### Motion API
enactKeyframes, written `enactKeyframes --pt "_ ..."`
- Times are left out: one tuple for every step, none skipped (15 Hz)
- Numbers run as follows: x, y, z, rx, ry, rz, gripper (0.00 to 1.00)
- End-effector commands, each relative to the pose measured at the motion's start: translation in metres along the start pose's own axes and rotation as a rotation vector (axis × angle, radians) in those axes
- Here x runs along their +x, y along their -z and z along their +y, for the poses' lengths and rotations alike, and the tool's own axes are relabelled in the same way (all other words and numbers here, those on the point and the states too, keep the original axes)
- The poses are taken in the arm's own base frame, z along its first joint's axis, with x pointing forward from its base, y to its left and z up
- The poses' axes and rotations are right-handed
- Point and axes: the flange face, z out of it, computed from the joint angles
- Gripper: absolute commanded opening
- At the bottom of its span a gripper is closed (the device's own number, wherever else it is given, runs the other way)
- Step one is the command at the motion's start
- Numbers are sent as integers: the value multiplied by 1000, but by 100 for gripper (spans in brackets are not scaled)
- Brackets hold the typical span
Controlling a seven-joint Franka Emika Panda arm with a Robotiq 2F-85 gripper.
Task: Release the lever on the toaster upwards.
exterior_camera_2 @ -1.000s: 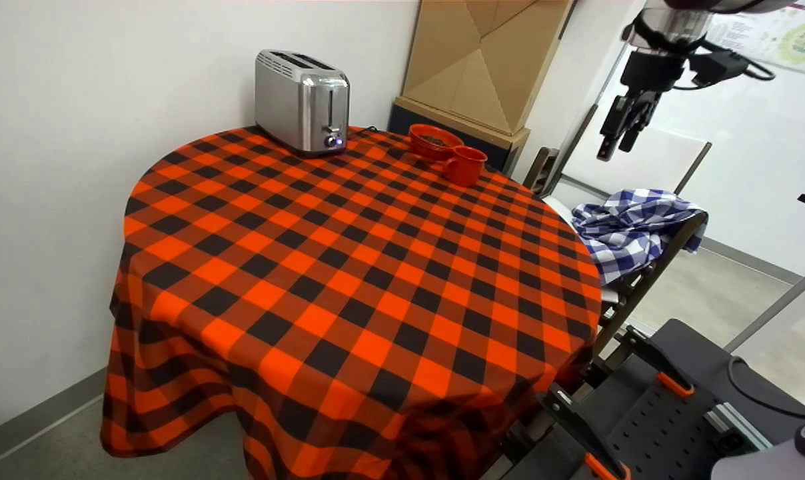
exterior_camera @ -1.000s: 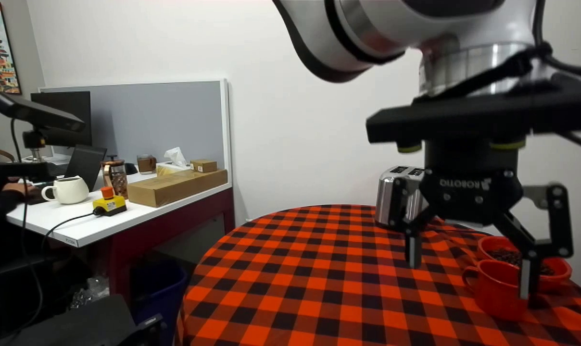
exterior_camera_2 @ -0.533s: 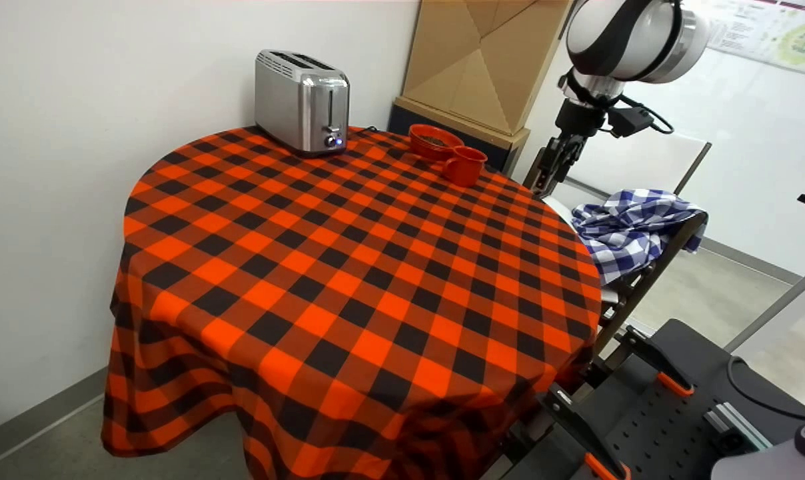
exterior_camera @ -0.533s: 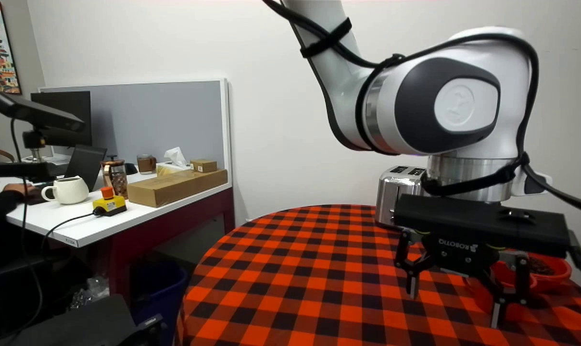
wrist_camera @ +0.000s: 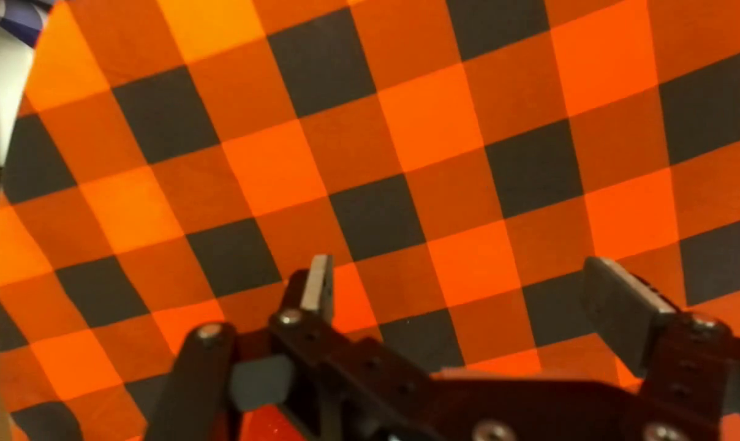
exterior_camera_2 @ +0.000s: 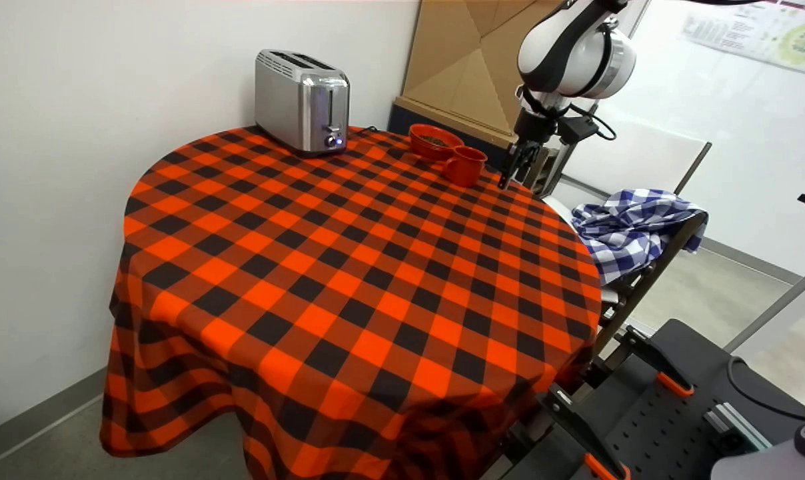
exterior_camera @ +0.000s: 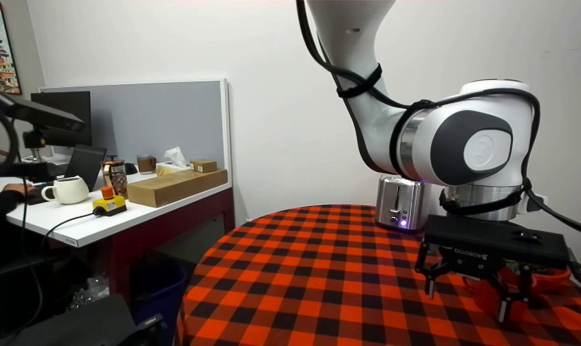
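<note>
The shiny silver toaster [exterior_camera: 410, 204] stands at the back of the round table by the wall, and shows whole in an exterior view [exterior_camera_2: 279, 103]. Its front end carries a vertical slot with the lever [exterior_camera_2: 334, 128] low in it, seen too in an exterior view [exterior_camera: 395, 210]. A small bluish light [exterior_camera_2: 339, 142] glows below the lever. My gripper [exterior_camera: 467, 301] is open and empty, pointing down, well apart from the toaster. In an exterior view the gripper [exterior_camera_2: 510, 181] hangs by the table edge beside the red mug. In the wrist view the gripper [wrist_camera: 459, 269] has only checked cloth between its fingers.
A red mug [exterior_camera_2: 466, 167] and a red bowl [exterior_camera_2: 421, 141] with dark contents stand near the table edge, close to my gripper. A cardboard structure [exterior_camera_2: 469, 73] stands behind them. A chair with a blue checked cloth [exterior_camera_2: 636, 227] stands beside the table.
The arm has come down, then moved inward toward the table and mug. In an exterior view the toaster's front has come out from behind the gripper. The gripper stays open; the toaster has not moved.
</note>
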Motion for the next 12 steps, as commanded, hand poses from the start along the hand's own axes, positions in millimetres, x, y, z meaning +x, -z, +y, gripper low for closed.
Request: enactKeyframes --pt "40 -14 11 31 21 9 100" --pt "52 -18 10 39 28 11 100" --pt "61 -21 9 46 37 11 100" --pt "74 -25 4 57 50 9 100" --pt "84 -27 1 63 59 6 100" --pt "97 -33 -4 74 70 3 100" --pt "107 -36 -8 84 79 -3 100" --pt "120 -41 -14 96 87 -7 100" --pt "131 -46 -21 102 100 -17 100" --pt "142 -51 -29 114 117 -28 100" --pt "152 -50 -33 117 123 -29 100" --pt "162 -49 -40 130 130 -30 100"
